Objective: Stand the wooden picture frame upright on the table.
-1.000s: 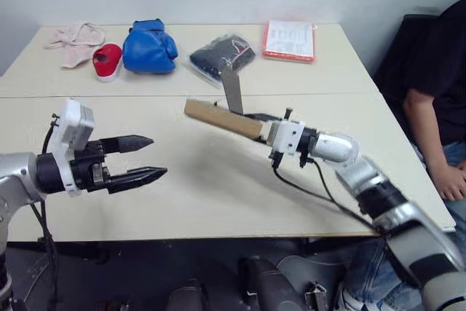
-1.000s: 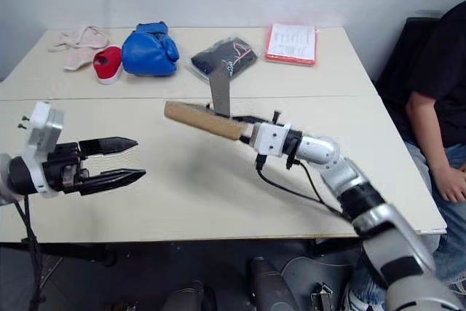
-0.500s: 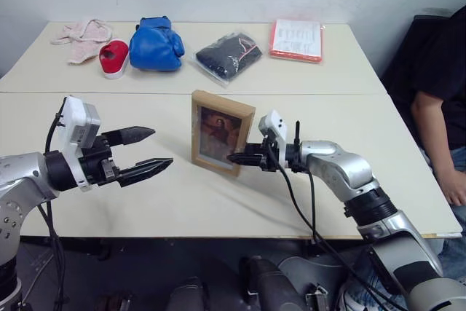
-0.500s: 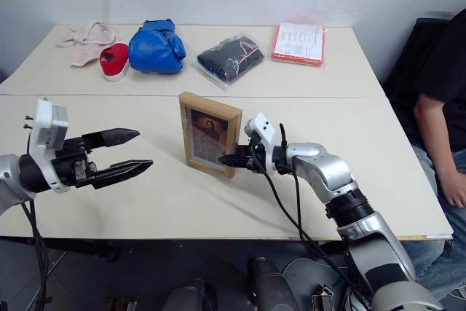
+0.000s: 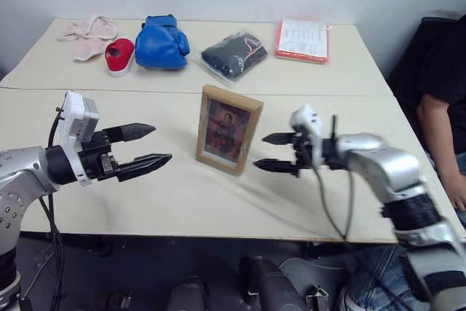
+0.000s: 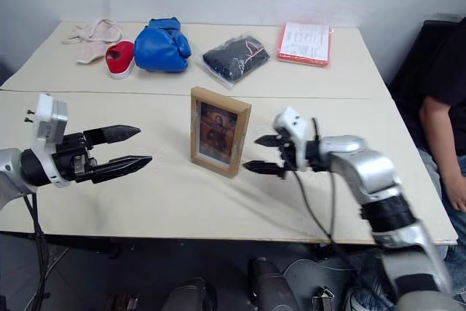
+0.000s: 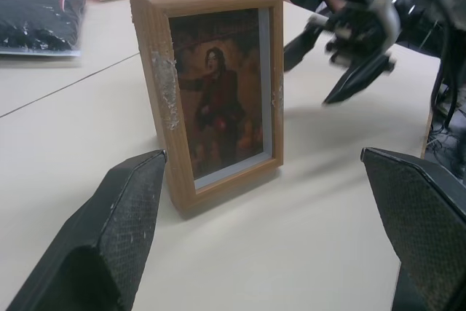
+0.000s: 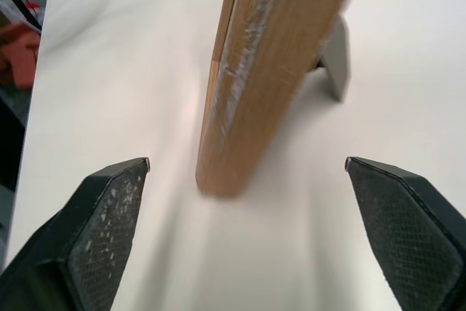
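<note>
Standing upright on table [image 5: 218, 202] — wooden picture frame [image 5: 227, 129], unheld

A second ago my right pincer [image 5: 271, 151] had the wooden picture frame [image 5: 227, 129] lifted over the desk [image 5: 182, 202], lying nearly flat with its stand poking up. Half a second ago I had turned it upright, picture facing me, with the pincer closed on its right edge. Now the frame stands on the desk by itself, propped on its stand, and I've let go: the right pincer has spread its fingers wide and pulled back to the right, clear of the frame.
</note>
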